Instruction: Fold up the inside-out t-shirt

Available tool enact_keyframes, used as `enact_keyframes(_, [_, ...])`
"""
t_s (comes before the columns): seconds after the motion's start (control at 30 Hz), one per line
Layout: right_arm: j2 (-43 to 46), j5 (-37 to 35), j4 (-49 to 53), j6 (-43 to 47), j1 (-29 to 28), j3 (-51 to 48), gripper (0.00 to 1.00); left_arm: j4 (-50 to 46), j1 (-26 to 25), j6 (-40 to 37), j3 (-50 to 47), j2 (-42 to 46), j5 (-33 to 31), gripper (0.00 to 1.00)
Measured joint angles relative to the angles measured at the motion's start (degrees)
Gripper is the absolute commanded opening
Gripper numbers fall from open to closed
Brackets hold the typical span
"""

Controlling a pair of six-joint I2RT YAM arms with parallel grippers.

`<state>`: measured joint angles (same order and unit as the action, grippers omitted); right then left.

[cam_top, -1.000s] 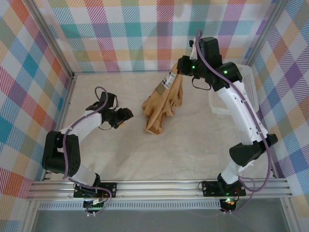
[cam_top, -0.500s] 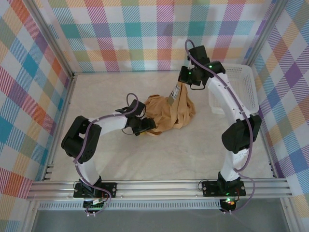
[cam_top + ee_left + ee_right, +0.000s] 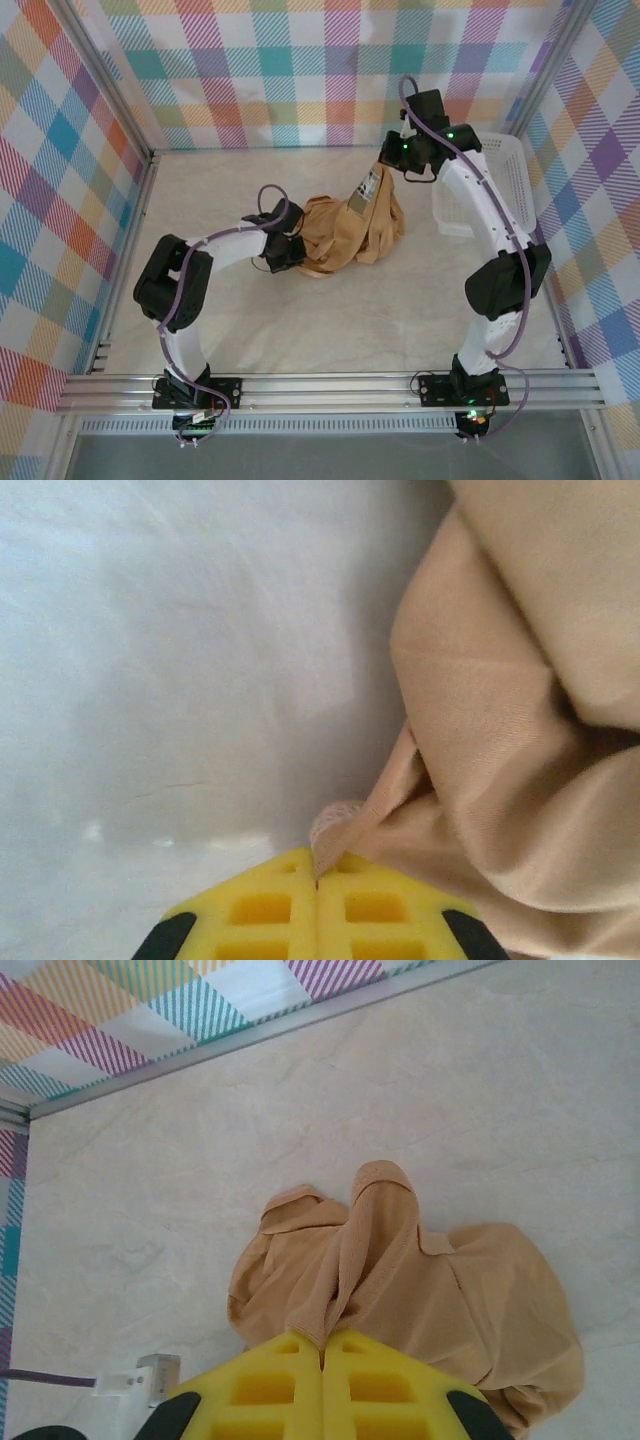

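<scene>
Two claws of mine were shut. From above, my left claw (image 3: pixel 292 256), open a half second before, had closed on the left edge of the t-shirt (image 3: pixel 350 232), bunched mid-table; my right claw (image 3: pixel 386 172) held its far end. Left wrist: a hem fold sat pinched between my yellow pads (image 3: pixel 260 910). Right wrist: cloth rose into the closed pads, probably gripped. Spreading could begin, I judged. The pale table (image 3: pixel 350 320) had plaid walls (image 3: pixel 300 60) around and a white basket (image 3: pixel 500 165) at right.

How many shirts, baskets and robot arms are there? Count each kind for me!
t-shirt: 1
basket: 1
robot arms: 2, the left arm and the right arm
Total: 4
</scene>
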<state>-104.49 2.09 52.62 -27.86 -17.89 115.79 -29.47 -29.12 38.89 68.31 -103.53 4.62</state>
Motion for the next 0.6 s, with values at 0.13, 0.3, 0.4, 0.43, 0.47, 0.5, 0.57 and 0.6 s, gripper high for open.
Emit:
enact_keyframes(0.13, [4.5, -0.4, 1.3, 0.0, 2.1, 0.0, 0.00, -7.8, 8.1, -3.3, 8.2, 9.6, -1.9, 0.00])
enact_keyframes(0.3, [11.4, -0.6, 3.2, -0.2, 3.5, -0.4, 0.00, -13.0, 23.8, -7.1, 26.1, 21.4, -1.9, 0.00])
enact_keyframes(0.4, [17.0, 0.3, 3.0, -0.8, 3.5, -3.9, 0.00, -15.7, 29.0, -8.7, 34.3, 25.5, 0.0, 0.00])
enact_keyframes(0.43, [19.2, 0.8, 3.2, -1.2, 3.3, -5.5, 0.00, -16.8, 30.1, -9.0, 36.5, 26.2, 1.1, 0.00])
enact_keyframes(0.47, [20.9, 1.5, 3.2, -1.6, 3.1, -6.8, 0.00, -17.8, 30.9, -9.3, 38.3, 26.6, 2.2, 0.00])
enact_keyframes(0.5, [22.7, 2.4, 3.2, -2.1, 3.0, -8.0, 0.00, -18.8, 31.4, -9.7, 40.2, 26.7, 3.2, 0.00])
enact_keyframes(0.57, [25.7, 4.5, 3.0, -3.4, 3.0, -10.3, 0.00, -20.4, 31.9, -10.2, 42.5, 26.6, 4.9, 0.00])
enact_keyframes(0.6, [27.1, 5.7, 2.6, -4.1, 2.9, -11.4, 0.00, -21.2, 32.0, -10.3, 43.1, 26.5, 5.7, 0.00])
